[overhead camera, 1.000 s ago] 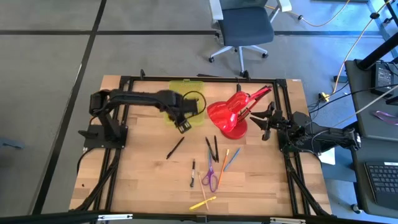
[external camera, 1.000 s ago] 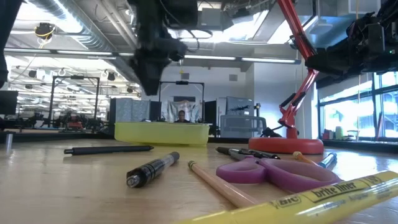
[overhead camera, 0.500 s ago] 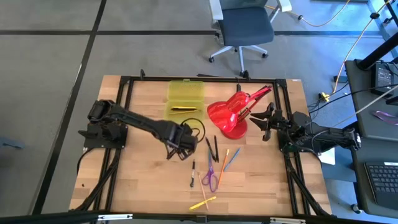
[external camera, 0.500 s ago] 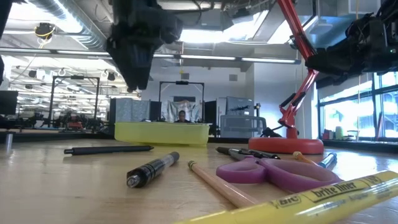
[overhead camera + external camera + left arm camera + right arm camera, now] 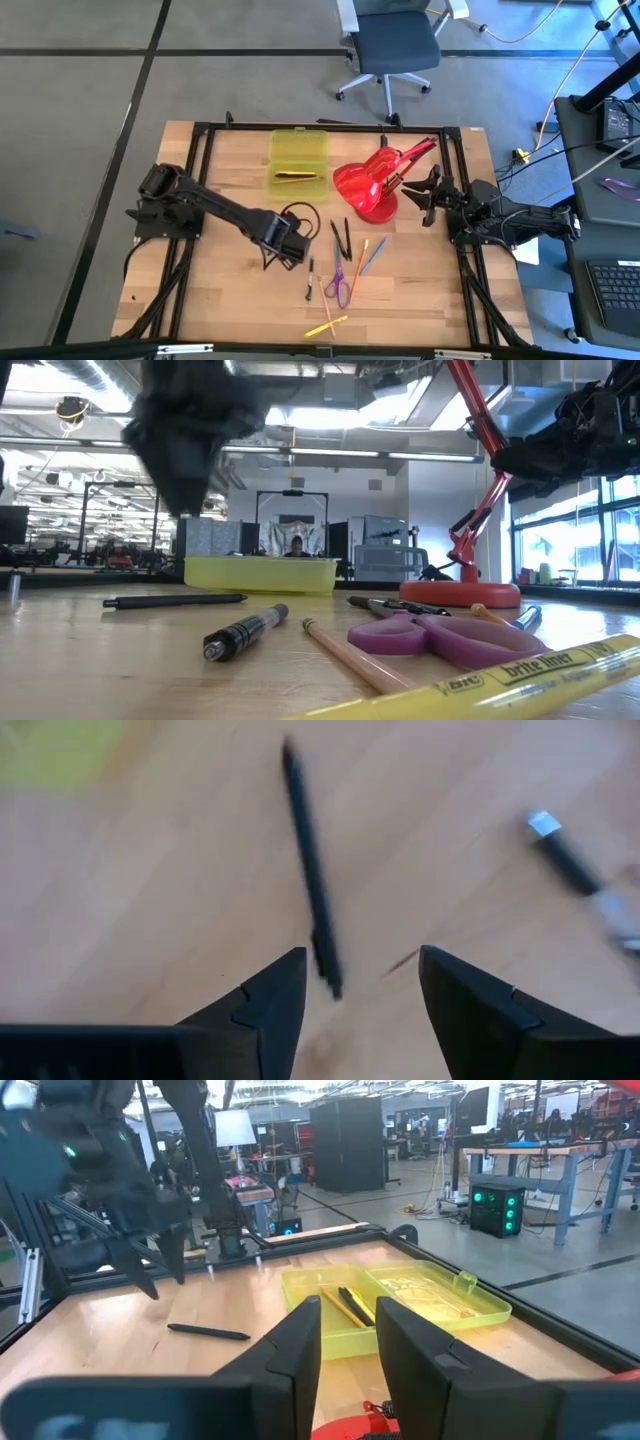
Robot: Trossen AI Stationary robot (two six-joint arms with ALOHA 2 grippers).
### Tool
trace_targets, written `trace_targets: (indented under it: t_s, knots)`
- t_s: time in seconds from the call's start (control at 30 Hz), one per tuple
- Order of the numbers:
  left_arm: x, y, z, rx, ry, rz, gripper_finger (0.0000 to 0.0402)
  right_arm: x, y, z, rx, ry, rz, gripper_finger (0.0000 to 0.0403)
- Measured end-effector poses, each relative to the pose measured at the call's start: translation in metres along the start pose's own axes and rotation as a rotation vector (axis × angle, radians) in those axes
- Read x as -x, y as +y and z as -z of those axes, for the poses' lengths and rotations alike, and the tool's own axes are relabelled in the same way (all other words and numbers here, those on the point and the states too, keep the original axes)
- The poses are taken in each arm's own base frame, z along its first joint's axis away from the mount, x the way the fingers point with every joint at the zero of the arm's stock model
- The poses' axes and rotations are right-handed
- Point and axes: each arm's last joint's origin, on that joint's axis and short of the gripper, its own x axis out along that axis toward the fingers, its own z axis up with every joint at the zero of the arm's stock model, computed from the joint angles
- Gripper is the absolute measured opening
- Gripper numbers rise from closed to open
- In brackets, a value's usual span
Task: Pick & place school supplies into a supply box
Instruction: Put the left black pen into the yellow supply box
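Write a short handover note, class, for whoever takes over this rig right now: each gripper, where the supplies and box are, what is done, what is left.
Left gripper: open, empty, above the black pen lying on the table.
Right gripper: waiting at the table's right edge beside the red lamp.
Supply box: open, with a few pens or pencils inside.
Left: the black pen, purple scissors, yellow highlighter, and other pens and pencils on the table.

Wooden table (image 5: pixel 230 290) carries pens (image 5: pixel 341 238), scissors (image 5: pixel 338 287), box (image 5: pixel 297 160), lamp (image 5: pixel 367 185).

The left arm reaches mid-table, its tool (image 5: pixel 287 250) spread wide, while the right arm waits at the table's right edge.
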Motion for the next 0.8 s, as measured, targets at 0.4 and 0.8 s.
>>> trace_targets:
  t_s: [0.4,0.8]
  knots:
    - [-0.049,0.02,0.011,0.097,0.153,0.004,0.0187,0.0,0.0,0.0,0.0,0.0,0.001,0.0104]
    - [-0.072,0.024,0.02,0.128,0.183,0.07,0.0179,0.0,0.0,0.0,0.003,0.0,0.002,0.0104]
